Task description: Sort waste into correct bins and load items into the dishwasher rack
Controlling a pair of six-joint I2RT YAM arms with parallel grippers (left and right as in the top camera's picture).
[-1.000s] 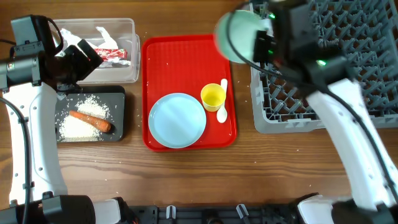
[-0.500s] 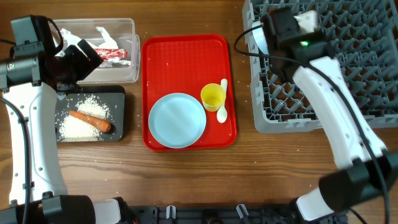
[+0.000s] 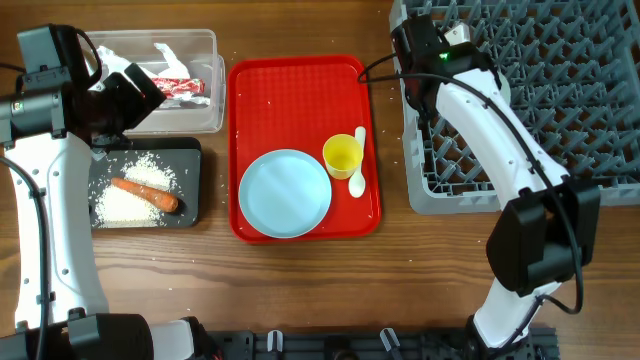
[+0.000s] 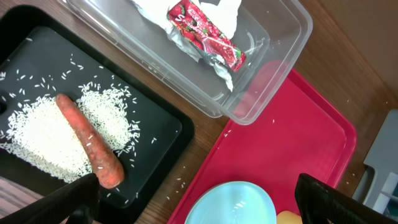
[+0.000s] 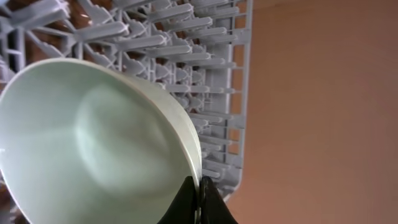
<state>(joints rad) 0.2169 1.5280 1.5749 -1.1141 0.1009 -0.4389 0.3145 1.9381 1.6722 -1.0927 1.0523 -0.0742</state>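
My right gripper (image 5: 198,186) is shut on the rim of a pale bowl (image 5: 81,143), which hangs tilted over the grey dishwasher rack (image 5: 186,37). From above, the right gripper (image 3: 428,45) is at the rack's (image 3: 560,100) back-left corner and the arm hides the bowl. My left gripper (image 4: 202,208) stands open and empty above the black tray (image 4: 155,124). That tray holds an orange carrot stick (image 4: 87,146) and rice (image 4: 37,134). The clear tub (image 4: 273,68) holds the napkin (image 4: 217,12) and red wrapper (image 4: 205,34). The blue plate (image 3: 285,193), yellow cup (image 3: 342,155) and white spoon (image 3: 358,170) lie on the red tray (image 3: 300,90).
Loose rice grains (image 4: 180,182) lie on the wooden table between the black tray and the red tray. The rack has upright pegs all over. The left arm (image 3: 40,200) runs down the table's left side.
The right arm has carried the bowl rightward from above the red tray's back-right corner to over the rack's back-left corner. The left arm has not moved.
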